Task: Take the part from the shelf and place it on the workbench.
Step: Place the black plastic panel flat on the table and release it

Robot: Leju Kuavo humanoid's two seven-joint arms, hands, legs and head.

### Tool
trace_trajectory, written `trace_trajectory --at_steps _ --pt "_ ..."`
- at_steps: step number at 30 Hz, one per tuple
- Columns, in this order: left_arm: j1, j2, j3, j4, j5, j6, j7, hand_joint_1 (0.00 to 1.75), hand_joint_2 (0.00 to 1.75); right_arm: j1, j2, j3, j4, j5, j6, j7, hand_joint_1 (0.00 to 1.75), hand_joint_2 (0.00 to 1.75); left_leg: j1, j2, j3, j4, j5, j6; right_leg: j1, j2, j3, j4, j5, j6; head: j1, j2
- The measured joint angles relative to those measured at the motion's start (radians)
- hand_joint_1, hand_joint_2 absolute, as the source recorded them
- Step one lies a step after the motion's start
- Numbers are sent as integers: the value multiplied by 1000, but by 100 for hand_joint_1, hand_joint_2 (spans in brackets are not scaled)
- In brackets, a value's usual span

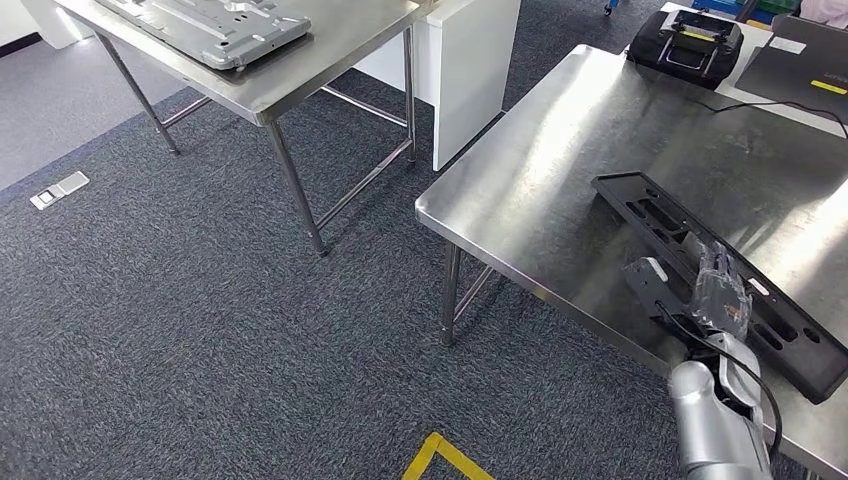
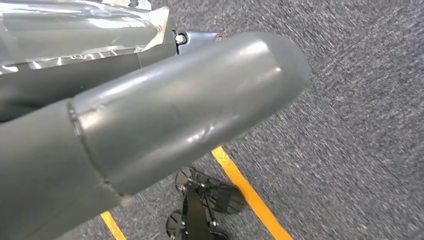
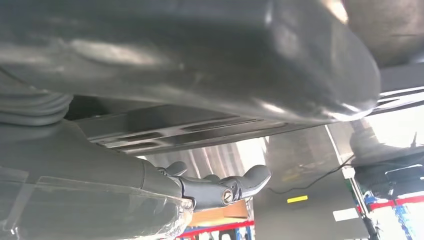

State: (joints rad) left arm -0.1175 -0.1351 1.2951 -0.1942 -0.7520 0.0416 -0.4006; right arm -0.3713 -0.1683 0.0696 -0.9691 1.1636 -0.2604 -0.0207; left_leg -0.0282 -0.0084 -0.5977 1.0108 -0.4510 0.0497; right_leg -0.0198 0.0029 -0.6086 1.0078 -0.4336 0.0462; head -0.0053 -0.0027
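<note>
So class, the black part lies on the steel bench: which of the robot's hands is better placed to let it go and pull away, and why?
The right hand. It is at the part on the bench; the left hand hangs over the carpet, away from both.

Brushed, reflective steel surface (image 1: 560, 170); matt black plastic part (image 1: 720, 270) (slotted); rough grey carpet floor (image 1: 200, 330).

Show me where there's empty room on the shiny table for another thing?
The workbench is bare between its left edge and the black part, up toward the black case. It's crowded near the right hand, which rests on the part.
</note>
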Motion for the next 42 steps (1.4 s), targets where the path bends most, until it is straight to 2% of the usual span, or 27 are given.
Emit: trace_trajectory --at_steps 3,5,10,13,18,22,24,28,33,39,42 --pt "2 -5 0 0 -3 11 0 0 0 65 -14 10 -100 -10 -8 10 0 0 0 0 0 0 -1 1 0 0 0 -1 0 0 0 0" --pt "4 -10 0 0 -4 20 0 0 0 110 -21 14 -169 -1 -54 4 0 0 0 0 0 0 -1 1 0 0 0 -1 0 0 0 0" --pt "8 -31 0 0 -9 51 -5 0 0 259 -14 42 -430 122 -339 -53 0 0 0 0 0 0 -2 3 0 0 1 -2 0 0 0 0" --pt "8 -46 0 0 -12 76 -6 0 0 350 20 63 -622 187 -424 -123 0 0 0 0 1 -1 -3 3 0 0 1 -2 -1 0 0 0" --pt "8 -67 0 0 -14 96 -6 0 0 434 82 65 -820 166 -434 -239 0 0 1 1 2 -1 -3 3 0 0 1 -2 -3 1 0 0" --pt "7 -78 0 0 -13 101 -5 0 0 484 158 33 -886 91 -434 -404 0 0 0 1 3 -1 -3 3 0 0 3 -3 -3 1 0 0" --pt "7 -82 0 0 -12 108 -4 0 0 503 188 20 -896 72 -434 -437 0 0 0 1 3 -1 -3 3 0 1 3 -3 -3 1 0 0" --pt "7 -92 0 0 -8 124 -2 0 0 523 223 8 -899 41 -434 -462 0 0 0 2 4 -1 -3 3 0 1 3 -3 -3 1 0 0" --pt "7 -101 1 1 -3 138 5 0 0 537 237 6 -894 9 -434 -471 0 0 0 2 4 0 -4 3 -2 1 4 -4 -3 1 0 0" --pt "7 -107 5 1 2 151 32 0 0 557 242 6 -883 -22 -434 -440 0 0 -1 1 6 1 -8 5 -7 1 7 -6 -3 2 0 0" --pt "7 -111 9 1 6 169 32 0 0 569 236 17 -879 -40 -434 -412 0 0 -3 1 6 4 -11 9 -9 2 8 -7 -4 4 0 0"
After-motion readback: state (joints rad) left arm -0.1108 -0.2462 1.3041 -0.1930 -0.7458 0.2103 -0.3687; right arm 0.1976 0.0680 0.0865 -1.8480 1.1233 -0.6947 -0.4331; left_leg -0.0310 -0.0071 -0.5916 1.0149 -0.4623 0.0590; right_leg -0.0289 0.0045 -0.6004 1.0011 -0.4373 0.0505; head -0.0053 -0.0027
